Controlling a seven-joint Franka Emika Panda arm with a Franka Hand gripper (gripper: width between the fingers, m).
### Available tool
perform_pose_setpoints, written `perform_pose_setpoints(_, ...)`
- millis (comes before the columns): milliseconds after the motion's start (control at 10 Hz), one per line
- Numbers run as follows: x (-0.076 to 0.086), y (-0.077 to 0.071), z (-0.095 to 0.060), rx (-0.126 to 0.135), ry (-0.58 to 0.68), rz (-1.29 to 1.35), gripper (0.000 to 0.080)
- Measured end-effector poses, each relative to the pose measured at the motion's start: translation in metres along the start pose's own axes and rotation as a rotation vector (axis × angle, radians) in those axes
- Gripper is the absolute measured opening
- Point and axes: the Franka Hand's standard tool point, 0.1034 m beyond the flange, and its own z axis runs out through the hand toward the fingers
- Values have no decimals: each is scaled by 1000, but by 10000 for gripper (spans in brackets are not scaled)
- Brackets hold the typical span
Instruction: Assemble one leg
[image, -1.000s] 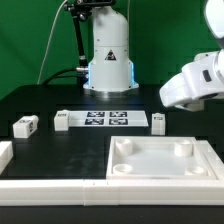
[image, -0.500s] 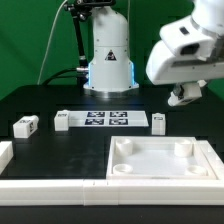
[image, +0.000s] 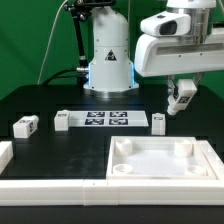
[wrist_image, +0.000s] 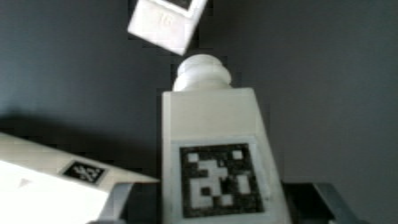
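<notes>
My gripper (image: 182, 100) hangs over the table on the exterior view's right, beyond the far right corner of the large white square tray (image: 165, 172). It is shut on a leg (image: 183, 97), a small white oblong peg held clear of the table. In the wrist view the held leg (wrist_image: 214, 130) fills the middle, its black-and-white tag facing the camera and its rounded end pointing away, with my gripper (wrist_image: 228, 206) clamped on its sides. Three more legs lie on the black table: one at the left (image: 25, 125), one (image: 62, 119) and one (image: 158, 121) at either end of the marker board.
The marker board (image: 107, 119) lies mid-table before the white robot base (image: 108, 60). A white rail (image: 50, 187) runs along the front edge, with a white block (image: 5, 153) at the left. The wrist view shows another tagged white piece (wrist_image: 164, 22) and a white tagged edge (wrist_image: 54, 168) below.
The arm has swung in from the exterior view's right edge toward the middle and turned, so the gripper now hangs downward with the leg in it.
</notes>
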Motion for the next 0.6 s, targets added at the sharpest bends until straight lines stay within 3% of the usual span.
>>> perform_pose_setpoints(100,12,5,-2,7,38,-19,291)
perform_pose_setpoints(400,73,27,-18,30,65,-65,291)
perform_pose_setpoints(600,96,47,-15,48,108,-59,291)
